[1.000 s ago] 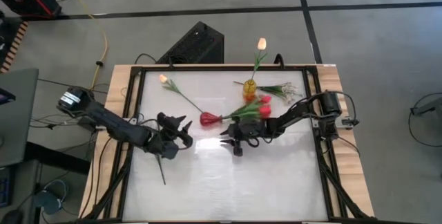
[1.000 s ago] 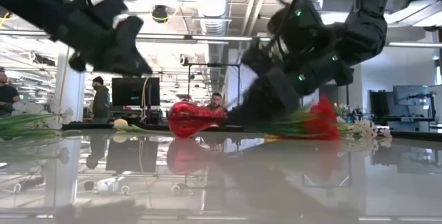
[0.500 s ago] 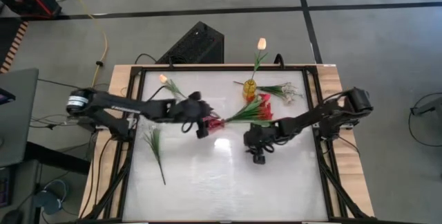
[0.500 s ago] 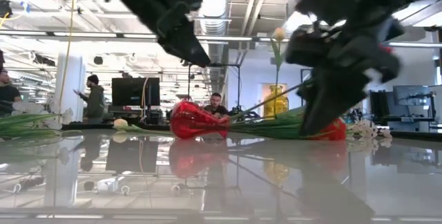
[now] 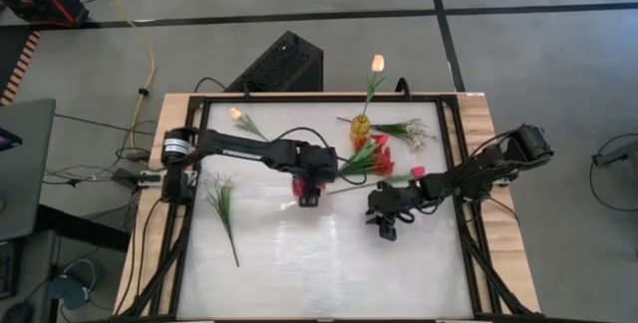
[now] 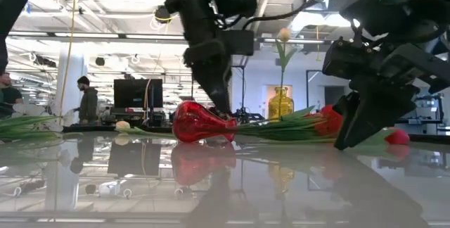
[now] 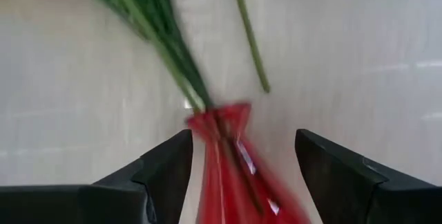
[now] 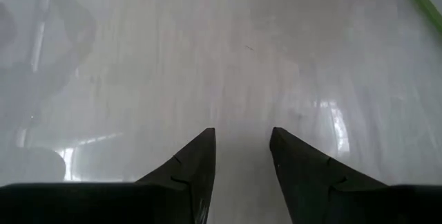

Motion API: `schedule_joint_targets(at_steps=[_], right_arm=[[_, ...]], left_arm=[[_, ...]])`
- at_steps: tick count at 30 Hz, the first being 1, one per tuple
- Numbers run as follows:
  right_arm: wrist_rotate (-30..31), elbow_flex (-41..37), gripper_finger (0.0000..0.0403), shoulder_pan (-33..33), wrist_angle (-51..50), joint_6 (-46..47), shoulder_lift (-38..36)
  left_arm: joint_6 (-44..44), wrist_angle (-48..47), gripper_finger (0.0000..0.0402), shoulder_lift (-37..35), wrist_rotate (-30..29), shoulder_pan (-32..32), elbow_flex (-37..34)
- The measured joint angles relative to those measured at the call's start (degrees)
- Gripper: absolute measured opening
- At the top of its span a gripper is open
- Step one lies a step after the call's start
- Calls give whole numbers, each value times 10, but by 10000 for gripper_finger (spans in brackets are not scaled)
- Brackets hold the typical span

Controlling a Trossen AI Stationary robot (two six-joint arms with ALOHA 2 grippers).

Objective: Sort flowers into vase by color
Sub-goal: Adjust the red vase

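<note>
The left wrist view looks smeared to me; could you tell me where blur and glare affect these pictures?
Left wrist view: the red vase and its green stems are streaked by motion blur, while the left gripper fingers, open either side of the vase, stay sharp. Low view: the glossy table mirrors the vase and ceiling lights. Right wrist view: pale glare patches lie on the table beyond the open right gripper.

A vase [image 5: 307, 187] lies on its side mid-tabletop [image 5: 329, 263], flowers [image 5: 371, 157] in its mouth fanning right. The left tool [image 5: 309, 197] sits over it. The right tool [image 5: 387, 225] is to its right. Another vase [image 5: 360, 130] stands behind. A sprig [image 5: 223, 206] lies at the left.
</note>
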Motion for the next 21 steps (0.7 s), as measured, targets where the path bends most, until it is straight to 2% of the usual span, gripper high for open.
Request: schedule_joint_targets(at_steps=[5, 11, 17, 21], right_arm=[[-1, 1, 170, -1, -1, -18, 3], [-1, 0, 170, 1, -1, -41, 2], [-1, 0, 170, 1, -5, -49, 2], [0, 0, 170, 1, -1, -55, 0]], left_arm=[[-35, -20, 244, 23, 1, 8, 27], [-74, -30, 244, 43, -8, 30, 28], [-71, -26, 244, 70, 20, 41, 26], [-66, -18, 240, 80, 18, 42, 28]])
